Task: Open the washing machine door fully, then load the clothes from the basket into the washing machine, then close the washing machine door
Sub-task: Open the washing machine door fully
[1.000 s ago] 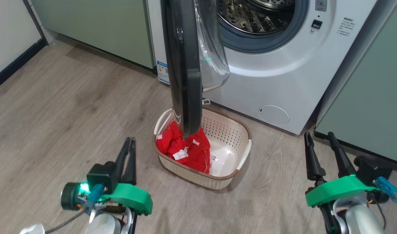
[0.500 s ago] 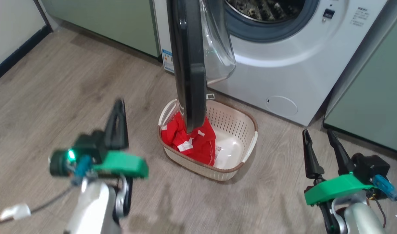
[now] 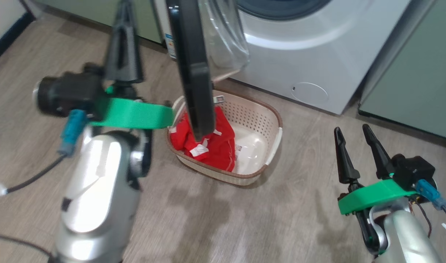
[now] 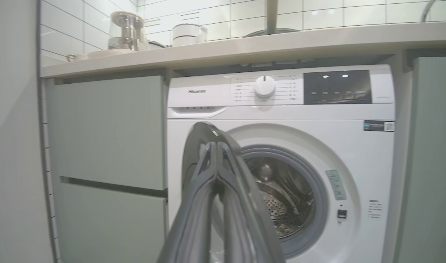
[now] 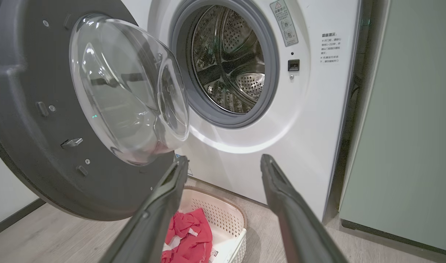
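Red fabric clothes [image 3: 223, 149] with white trim lie in the left half of the cream perforated plastic basket [image 3: 252, 106], on the floor [image 3: 281, 219] just before the big white front-loading washing machine [image 3: 299, 54], whose black-rimmed round glass door [image 3: 190, 73] stands partly open above them. The left pincer [image 4: 216, 146] is raised beside the door, fingers pressed together and empty. The right pincer [image 3: 351, 128], low and right of the basket, is spread and holds nothing.

Hisense stands in grey on the washing machine [image 4: 281, 113], left of its dial [image 4: 264, 86]. A sticker [image 5: 283, 22] on its front carries a warning triangle; Chinese print [image 5: 331, 47] beside it is unreadable
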Robot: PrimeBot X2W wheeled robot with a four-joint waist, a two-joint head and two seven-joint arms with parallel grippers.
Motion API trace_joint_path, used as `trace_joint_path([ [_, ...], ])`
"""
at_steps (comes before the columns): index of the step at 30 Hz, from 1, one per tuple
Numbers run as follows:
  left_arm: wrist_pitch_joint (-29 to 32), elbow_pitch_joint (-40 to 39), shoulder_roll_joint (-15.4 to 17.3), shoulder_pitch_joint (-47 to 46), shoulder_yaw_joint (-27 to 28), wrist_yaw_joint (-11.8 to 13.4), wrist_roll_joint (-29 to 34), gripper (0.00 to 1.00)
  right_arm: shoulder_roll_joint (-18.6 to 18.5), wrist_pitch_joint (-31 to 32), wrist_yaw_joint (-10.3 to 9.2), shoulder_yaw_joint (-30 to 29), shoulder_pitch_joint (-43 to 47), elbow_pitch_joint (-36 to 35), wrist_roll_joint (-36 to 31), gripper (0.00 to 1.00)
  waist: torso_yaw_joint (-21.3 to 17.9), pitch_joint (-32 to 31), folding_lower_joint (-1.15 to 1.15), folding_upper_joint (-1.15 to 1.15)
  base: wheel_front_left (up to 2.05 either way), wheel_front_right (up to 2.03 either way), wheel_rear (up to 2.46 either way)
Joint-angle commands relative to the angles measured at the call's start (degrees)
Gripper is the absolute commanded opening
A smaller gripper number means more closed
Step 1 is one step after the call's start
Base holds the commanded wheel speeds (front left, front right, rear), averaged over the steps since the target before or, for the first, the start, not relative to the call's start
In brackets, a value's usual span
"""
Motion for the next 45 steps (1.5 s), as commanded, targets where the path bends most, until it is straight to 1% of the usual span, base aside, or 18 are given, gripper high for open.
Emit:
trace_joint_path([
  [1,-0.27,-1.82,0.68,-2.52,0.72,-0.40,-0.35,0.00,-0.60,-0.53,0.00,1.48,-2.20,-1.86,-0.59,1.00,-0.95,0.71,0.00,0.00,0.00,0.00,0.00],
  [7,-0.27,1.67,0.68,-4.33,-7.19,-0.74,-3.17,0.00,-0.44,-0.53,0.00,2.71,-2.67,-1.10,-1.00,1.00,-3.39,1.75,0.00,0.00,0.00,0.00,0.00],
  [11,-0.27,4.85,0.68,-4.05,-10.64,-0.13,-6.00,0.00,-0.38,-0.53,0.00,2.80,-2.96,-1.04,-1.04,1.00,-4.48,2.26,0.00,0.00,0.00,0.00,0.00],
  [16,-0.27,9.00,0.68,-2.95,-13.99,-0.31,-7.99,0.00,-0.38,-0.53,0.00,2.74,-3.04,-1.08,-1.20,1.00,-5.03,2.74,0.00,0.00,0.00,0.00,0.00],
  [19,-0.27,12.24,0.68,-1.67,-14.66,-0.45,-11.09,0.00,-0.35,-0.53,0.00,2.69,-3.09,-1.11,-1.34,1.00,-4.98,3.04,0.00,0.00,0.00,0.00,0.00],
  [24,-0.27,16.80,0.68,-1.40,-15.97,-1.08,-12.72,0.00,-0.14,-0.53,0.00,3.27,-3.16,-0.86,-1.48,1.00,-4.48,3.07,0.00,0.00,0.00,0.00,0.00],
  [29,-0.27,20.06,0.68,-1.63,-15.83,-1.00,-13.30,0.00,0.02,-0.53,0.00,3.65,-3.17,-0.63,-1.38,1.00,-3.90,2.80,0.00,0.00,0.00,0.00,0.00],
  [35,-0.27,22.06,0.68,-1.14,-14.99,-0.79,-13.40,0.00,0.12,-0.53,0.00,3.41,-2.77,-0.31,-1.42,1.00,-3.06,2.36,0.00,0.00,0.00,0.00,0.00],
  [40,-0.27,23.19,0.68,-0.41,-14.22,-0.65,-13.77,0.00,0.27,-0.53,0.00,4.19,-2.10,0.39,-1.39,1.00,-1.64,1.67,0.00,0.00,0.00,0.00,0.00],
  [45,-0.27,24.27,0.68,0.43,-12.05,-0.73,-13.78,0.00,0.31,-0.53,0.00,4.86,-1.94,0.88,-1.42,1.00,-0.21,0.95,0.00,0.00,0.00,0.00,0.00],
])
